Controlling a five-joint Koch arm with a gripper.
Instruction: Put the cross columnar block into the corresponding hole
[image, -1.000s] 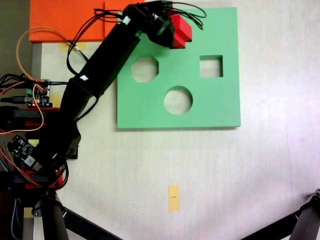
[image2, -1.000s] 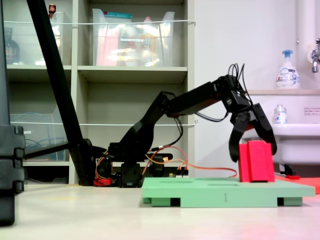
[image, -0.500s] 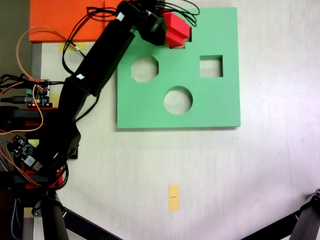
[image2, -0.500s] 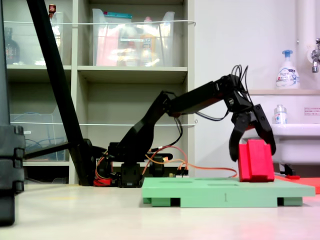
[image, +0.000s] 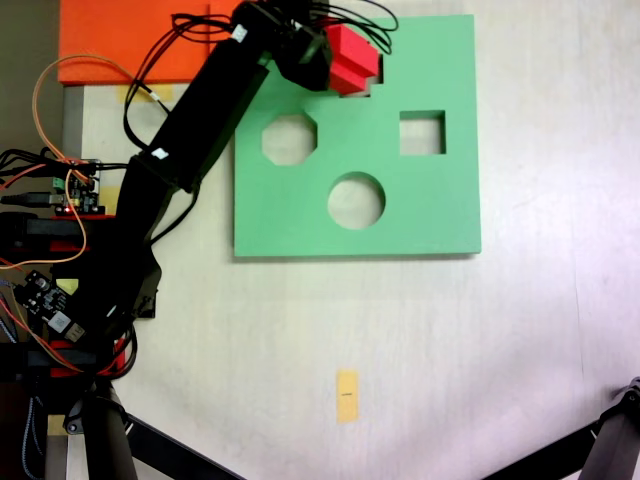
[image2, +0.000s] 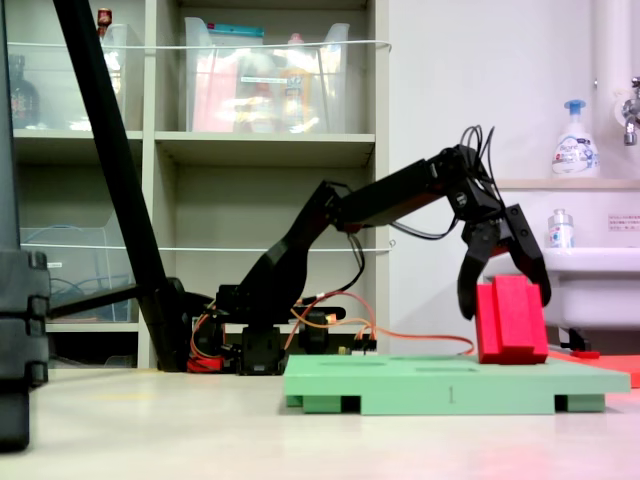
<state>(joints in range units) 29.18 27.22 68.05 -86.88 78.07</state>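
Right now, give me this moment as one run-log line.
gripper: straddling block, grip unclear | cross columnar block: tilted, standing on green board | plus hole: hidden under block | insertion: not done

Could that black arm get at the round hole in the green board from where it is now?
Probably yes. The round hole lies open, nothing on or around it, nearer the arm's base than the gripper, which straddles the red block.

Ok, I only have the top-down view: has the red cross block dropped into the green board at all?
Observer: No. In the side view the red cross block stands at full height on the top face of the green board.
Operator: Is it upright?
Observer: Slightly tilted, with its top leaning left in that view.
Operator: And the grip?
Observer: The pincer clamps only its upper part, one jaw on each side.
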